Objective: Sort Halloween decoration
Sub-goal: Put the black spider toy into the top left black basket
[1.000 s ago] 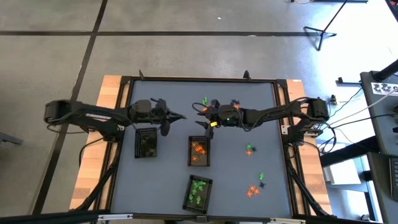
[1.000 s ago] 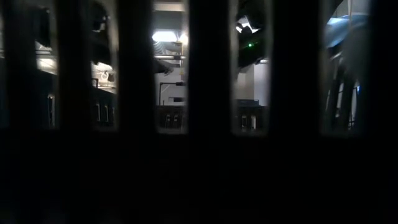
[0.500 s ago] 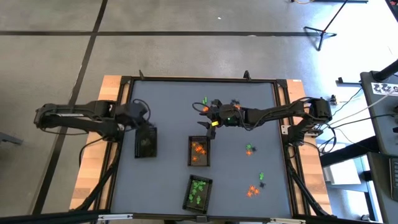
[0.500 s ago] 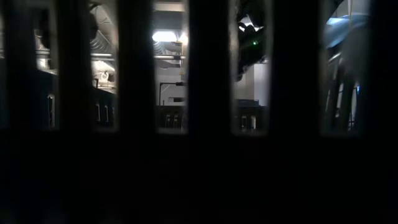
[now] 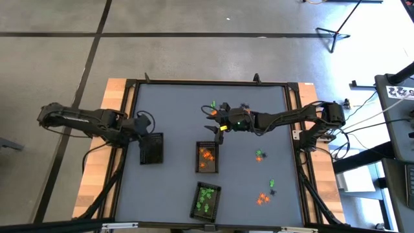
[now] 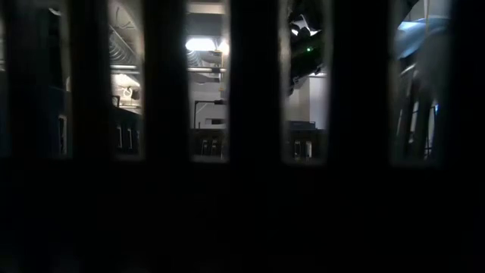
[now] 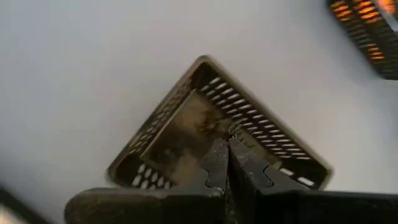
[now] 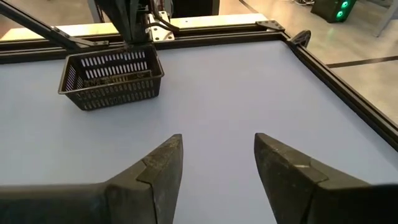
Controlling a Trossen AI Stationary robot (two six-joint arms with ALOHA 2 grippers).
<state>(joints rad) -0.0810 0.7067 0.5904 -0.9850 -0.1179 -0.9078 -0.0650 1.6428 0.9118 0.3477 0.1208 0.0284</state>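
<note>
Two dark jointed arms (black cables trailing), right claw (image 8: 217, 165) fingers matte.

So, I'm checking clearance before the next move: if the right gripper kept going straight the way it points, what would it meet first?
The open right gripper points across bare table. The way looks free; the dark tray and the left arm lie off to one side, though depth is hard to judge.

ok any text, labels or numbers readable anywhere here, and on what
None can be read.
The white panel at the high view's right edge carries dark markings, too small to read.
The trays, the table and both grippers show no lettering.
</note>
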